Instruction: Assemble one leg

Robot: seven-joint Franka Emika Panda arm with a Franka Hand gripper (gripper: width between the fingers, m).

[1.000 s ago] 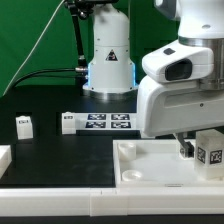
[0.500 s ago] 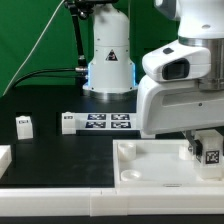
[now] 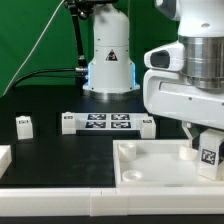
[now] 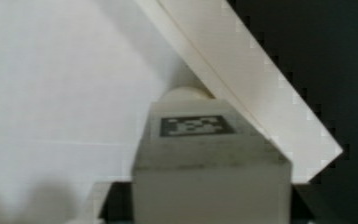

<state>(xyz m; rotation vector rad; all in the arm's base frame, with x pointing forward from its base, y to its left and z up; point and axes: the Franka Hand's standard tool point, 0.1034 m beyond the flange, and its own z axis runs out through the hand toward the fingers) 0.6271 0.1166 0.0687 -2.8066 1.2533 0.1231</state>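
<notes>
Leg, chunky white plastic block w/ square b/w tag, lower right of frame; I see gripper clenched on it over rimmed white tray.

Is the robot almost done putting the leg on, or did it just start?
Partway, it seems. The gripper already holds one leg over the white tray's corner on the exterior view's right. The wrist view shows the leg's tag beside the tray's rim. Whether it is fixed on cannot be seen. Another small white block sits on the table, untouched.
</notes>
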